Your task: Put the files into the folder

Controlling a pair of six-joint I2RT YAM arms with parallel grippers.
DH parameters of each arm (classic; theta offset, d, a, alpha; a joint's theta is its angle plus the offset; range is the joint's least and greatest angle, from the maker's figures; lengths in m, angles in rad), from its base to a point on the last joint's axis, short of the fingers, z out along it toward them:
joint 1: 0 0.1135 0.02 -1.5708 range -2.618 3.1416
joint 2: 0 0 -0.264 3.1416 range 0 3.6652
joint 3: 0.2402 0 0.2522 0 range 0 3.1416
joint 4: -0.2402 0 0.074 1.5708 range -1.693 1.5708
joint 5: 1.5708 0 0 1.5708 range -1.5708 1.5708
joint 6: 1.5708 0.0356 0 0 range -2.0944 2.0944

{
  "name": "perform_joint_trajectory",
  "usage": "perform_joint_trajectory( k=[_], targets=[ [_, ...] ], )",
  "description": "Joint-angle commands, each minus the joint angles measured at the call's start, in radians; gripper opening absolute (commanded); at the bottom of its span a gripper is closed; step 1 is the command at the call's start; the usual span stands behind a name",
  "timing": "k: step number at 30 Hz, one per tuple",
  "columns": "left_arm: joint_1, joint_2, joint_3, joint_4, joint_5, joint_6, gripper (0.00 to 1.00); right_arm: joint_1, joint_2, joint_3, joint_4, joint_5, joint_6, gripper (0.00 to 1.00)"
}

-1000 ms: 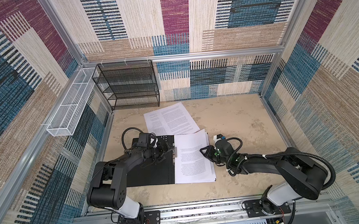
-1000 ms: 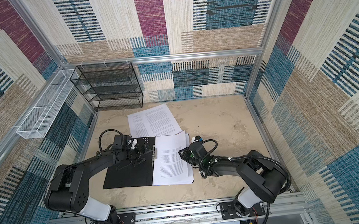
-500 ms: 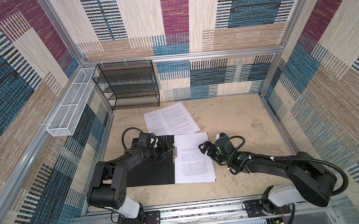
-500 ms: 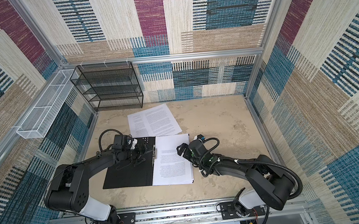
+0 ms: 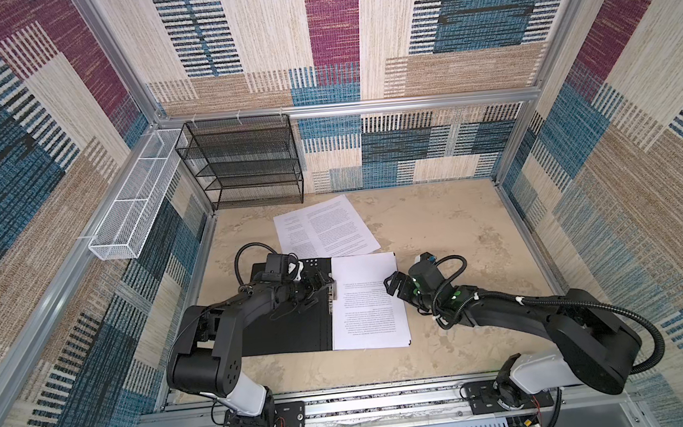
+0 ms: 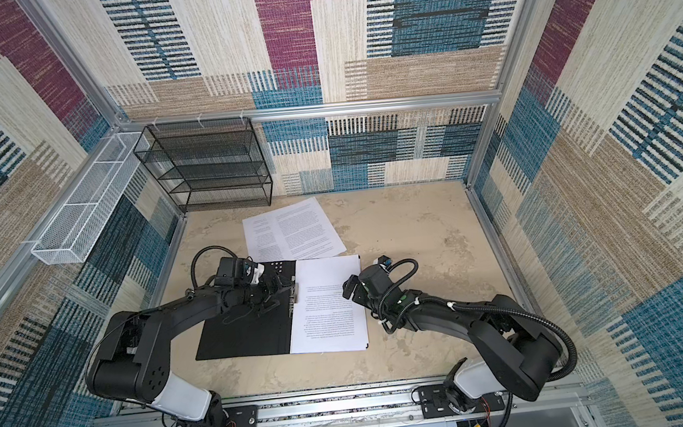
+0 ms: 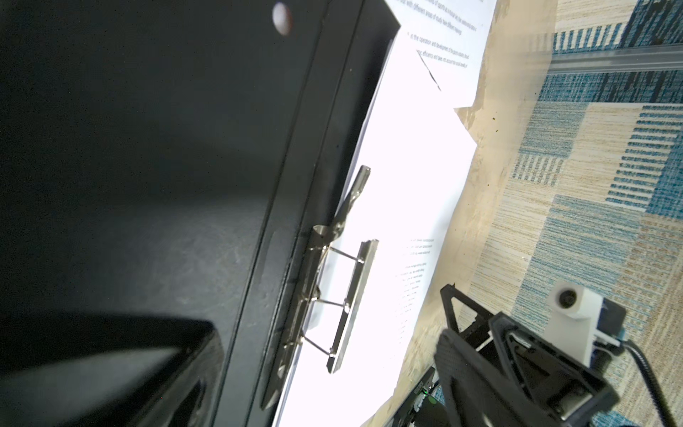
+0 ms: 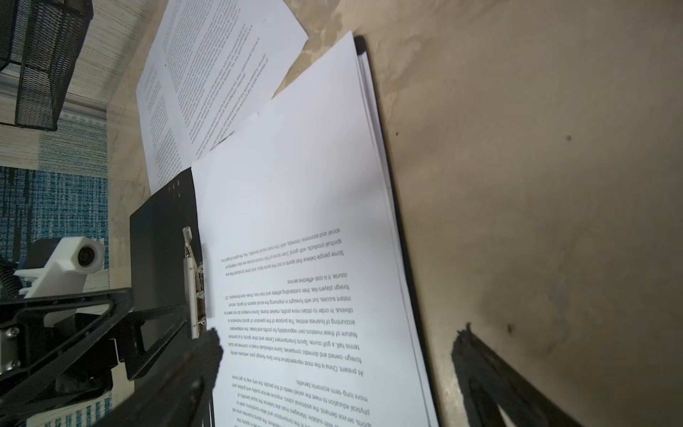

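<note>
Right wrist view, files (image 8: 303, 222) on folder (image 8: 162, 222)

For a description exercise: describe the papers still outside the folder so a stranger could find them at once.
Start at the black wire rack against the back wall. In front of it, on the beige table, lie overlapping printed sheets. Unlike the neat stack on the open black folder, they sit askew, outside it.

Patchwork walls (image 5: 317, 37) of blue, maroon and beige enclose a mottled tabletop (image 5: 457, 222); a black mesh rack (image 5: 244, 164) stands far left.
</note>
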Motion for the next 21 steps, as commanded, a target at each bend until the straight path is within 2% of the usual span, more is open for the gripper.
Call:
perform_joint_trajectory(
  k=[1,6,11,14,16,21],
  targets=[
    [-0.049,0.038,-0.026,-0.205,-0.124,-0.011,0.94,-0.043,-0.001,0.028,0.018,-0.047,-0.088,1.0],
    [-0.169,0.077,-0.028,-0.178,-0.142,-0.051,0.94,-0.143,-0.005,0.1,-0.014,-0.087,-0.195,1.0],
    [-0.271,0.105,-0.017,-0.154,-0.137,-0.106,0.93,-0.18,0.035,0.192,-0.04,-0.088,-0.278,1.0],
    [-0.279,0.068,-0.001,-0.177,-0.151,-0.124,0.92,-0.207,0.098,0.255,-0.031,-0.141,-0.328,1.0],
    [-0.28,0.012,0.047,-0.264,-0.208,-0.094,0.92,-0.22,0.151,0.306,-0.03,-0.173,-0.364,0.99],
    [-0.266,-0.111,0.249,-0.446,-0.347,-0.019,0.92,-0.256,0.316,0.465,-0.038,-0.264,-0.471,1.0]
  ],
)
